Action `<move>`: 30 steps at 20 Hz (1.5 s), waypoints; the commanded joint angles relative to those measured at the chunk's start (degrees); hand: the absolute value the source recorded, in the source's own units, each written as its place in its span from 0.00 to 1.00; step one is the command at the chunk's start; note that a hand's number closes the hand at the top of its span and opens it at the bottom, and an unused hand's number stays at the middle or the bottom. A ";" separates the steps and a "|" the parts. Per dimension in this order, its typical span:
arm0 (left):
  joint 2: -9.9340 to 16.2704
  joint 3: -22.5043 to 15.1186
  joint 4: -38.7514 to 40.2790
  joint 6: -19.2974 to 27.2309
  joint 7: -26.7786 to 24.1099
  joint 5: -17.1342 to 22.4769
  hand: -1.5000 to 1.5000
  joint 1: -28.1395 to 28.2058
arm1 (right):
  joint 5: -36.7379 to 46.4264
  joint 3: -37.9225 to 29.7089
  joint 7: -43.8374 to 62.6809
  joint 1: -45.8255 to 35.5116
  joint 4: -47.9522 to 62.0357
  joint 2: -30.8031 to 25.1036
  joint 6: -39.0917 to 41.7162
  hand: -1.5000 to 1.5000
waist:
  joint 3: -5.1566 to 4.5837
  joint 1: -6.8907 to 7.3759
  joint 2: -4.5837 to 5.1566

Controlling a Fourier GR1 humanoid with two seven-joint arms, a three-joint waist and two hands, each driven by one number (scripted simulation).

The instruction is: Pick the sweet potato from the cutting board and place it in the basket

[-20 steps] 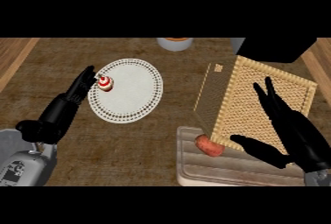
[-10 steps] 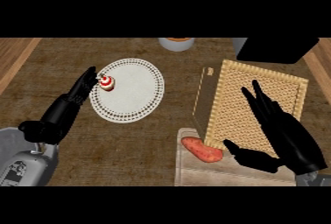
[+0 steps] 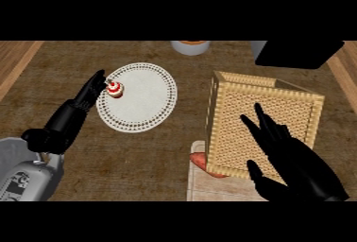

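Here, the sweet potato (image 3: 209, 166) lies on the pale board (image 3: 223, 189) at the counter's near edge, mostly hidden behind the wicker basket's (image 3: 261, 125) lower left corner. The right hand (image 3: 300, 163) hovers over the basket's near side, fingers straight and spread, holding nothing. To the left, across open brown counter (image 3: 140, 160), a white plate (image 3: 140, 104) carries a small cupcake (image 3: 114, 90); the left hand (image 3: 87, 94) rests open at the plate's left rim.
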 commanded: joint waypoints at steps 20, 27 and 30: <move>-0.47 -0.56 0.27 -0.55 0.62 -0.15 0.50 -0.15 | -27.58 -6.49 41.20 -2.96 -12.00 24.69 -11.77 1.00 | 2.65 0.66 3.23; -0.55 -0.41 0.75 -0.51 0.92 -0.18 0.50 -0.07 | -26.67 -13.43 48.06 -14.95 -5.41 22.99 -12.90 1.00 | 2.55 1.30 2.96; -0.61 -0.46 0.43 -0.37 1.30 -0.55 0.50 -1.44 | -26.71 -15.99 49.56 -22.08 -0.46 20.09 -12.52 1.00 | 2.67 1.38 2.90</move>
